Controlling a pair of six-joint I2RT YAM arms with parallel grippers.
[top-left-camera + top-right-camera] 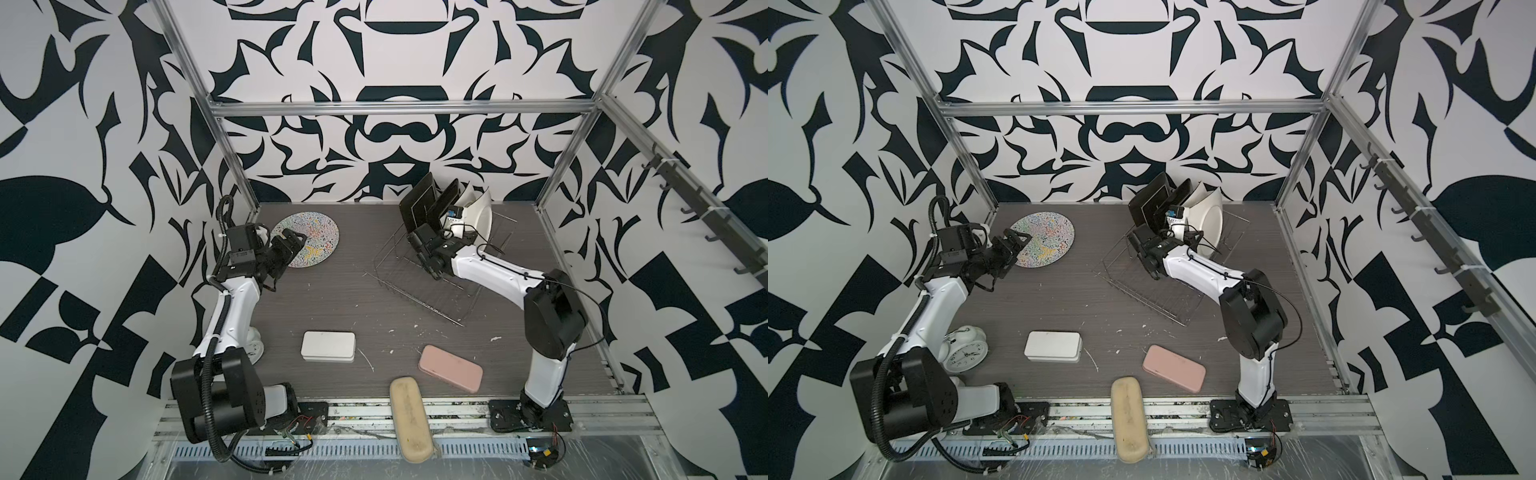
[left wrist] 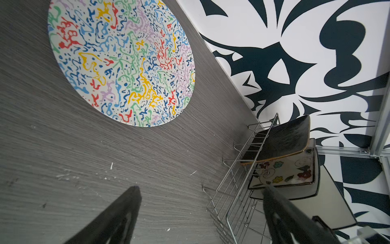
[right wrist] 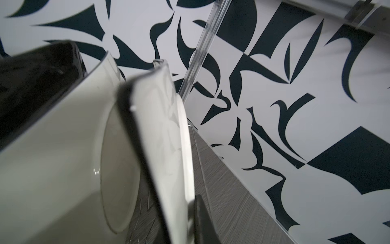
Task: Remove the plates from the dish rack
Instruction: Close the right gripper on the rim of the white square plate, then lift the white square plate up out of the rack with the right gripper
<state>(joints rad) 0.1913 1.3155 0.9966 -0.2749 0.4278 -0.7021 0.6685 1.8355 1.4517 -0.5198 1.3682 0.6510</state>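
Right wrist view: pinches end white plate edge-on with right fingers, upright in rack; holds left fingers agape, well apart.

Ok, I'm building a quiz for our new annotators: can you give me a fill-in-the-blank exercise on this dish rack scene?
1. The round squiggle plate lies flat on the ____.
2. The dish rack holds ____ plates.
3. The left pincer has its jaws ____.

Missing words: table; four; open.
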